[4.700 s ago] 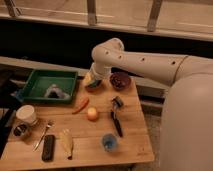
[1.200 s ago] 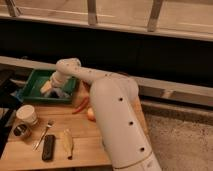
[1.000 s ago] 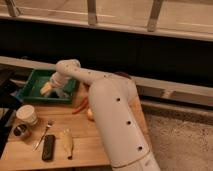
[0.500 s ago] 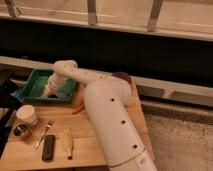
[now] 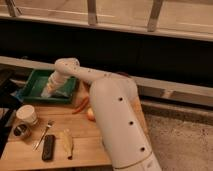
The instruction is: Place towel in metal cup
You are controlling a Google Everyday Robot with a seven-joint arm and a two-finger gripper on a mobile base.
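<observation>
A pale grey towel lies crumpled in the green tray at the back left of the wooden table. My gripper reaches down into the tray at the towel's left edge, at the end of the white arm that sweeps across the table. The small metal cup stands near the table's front left, well in front of the tray and apart from the gripper.
A white paper cup stands just behind the metal cup. A fork, a black remote and a banana lie at the front. A carrot and an orange lie beside the arm.
The arm has swung left from the table's middle. Over the last second the gripper has closed on the towel.
</observation>
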